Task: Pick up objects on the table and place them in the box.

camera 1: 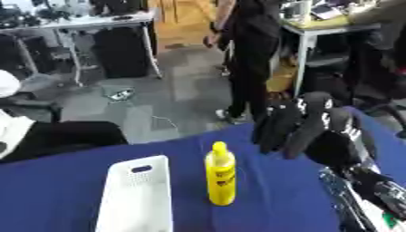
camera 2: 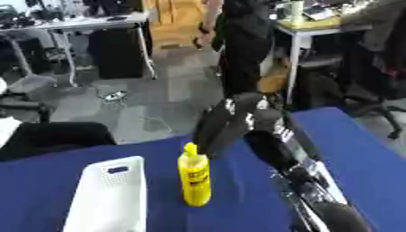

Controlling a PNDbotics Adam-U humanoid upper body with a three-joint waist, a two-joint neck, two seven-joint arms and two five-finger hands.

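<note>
The work surface is a table (camera 1: pixel 47 186) covered in blue cloth, filling the lower half of both eye views. On it, toward the robot's left, stands a white perforated box (camera 1: pixel 136 197) with a handle slot in its near-top wall; only part of it shows above the lower edge.

The robot's right arm enters from the lower right. Its right hand (camera 1: pixel 305 124) is raised above the cloth with the fingers (camera 2: pixel 230 118) bent over at the knuckles and held close together, their tips pointing down and to the left. Nothing is held in it. The left hand shows in neither view.

The task's thing is a yellow bottle (camera 1: pixel 220 174), standing upright on the cloth with its narrow cap at the top. It sits just beside the box, on the box's right, and between the box and the right hand.

Key relation for the coming move: the bottle lies to the left of the right hand and lower than the fingertips. Its long axis is vertical. The right hand is the nearer one, so a sideways approach toward the left with the fingers opened around the bottle's body appears suitable. How far the hand stands from the bottle in depth is probably large, but motion blur prevents a sure reading.
</note>
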